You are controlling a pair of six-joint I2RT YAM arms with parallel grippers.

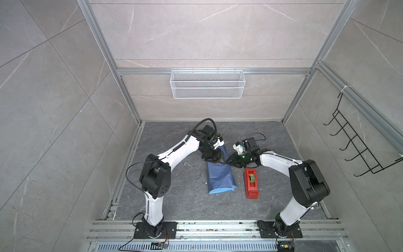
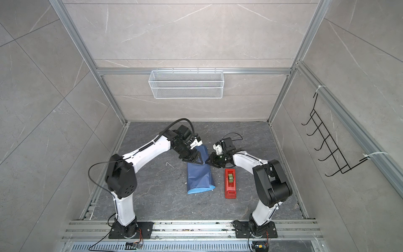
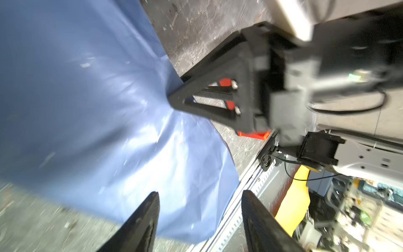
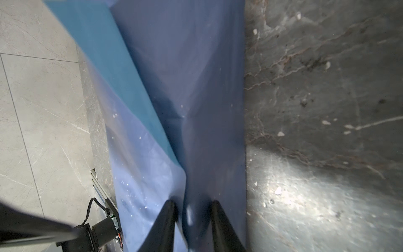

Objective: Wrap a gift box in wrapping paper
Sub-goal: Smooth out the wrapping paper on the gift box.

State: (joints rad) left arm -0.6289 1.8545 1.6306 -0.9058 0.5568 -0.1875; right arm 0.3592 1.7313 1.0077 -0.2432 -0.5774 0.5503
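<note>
Currently on the dark desk [image 1: 174, 196], midway btw the two arms: wrapping paper [image 1: 220, 176], folded over into a long creased bundle — darker blue face up, light blue band showing at the near end. Lengthwise front-to-back, far end under the left arm's wrist. Left gripper [image 1: 219, 162] well above the far part of the paper, jaws apart w/ nothing btw them. In left wrist view, same left gripper [image 3: 200, 194] w/ both black fingers [image 3: 144, 222] spread over the paper's edge and the desk — no contact w/ paper. Right gripper [image 1: 229, 162] at the paper's right edge, tip almost meeting the left one's tip in both top views. Jaws clamped on a raised fold of the wrapping paper [image 4: 196, 87]: in right wrist view, dark blue fold pinched btw the two fingers [image 4: 165, 222], light blue face vis. to one side. Red tape dispenser [image 1: 251, 182] just right of the paper, parallel to it, not touching, roll in its cradle. White wire basket [image 1: 207, 84] up on the back wall, well apart from everything on the desk.
</note>
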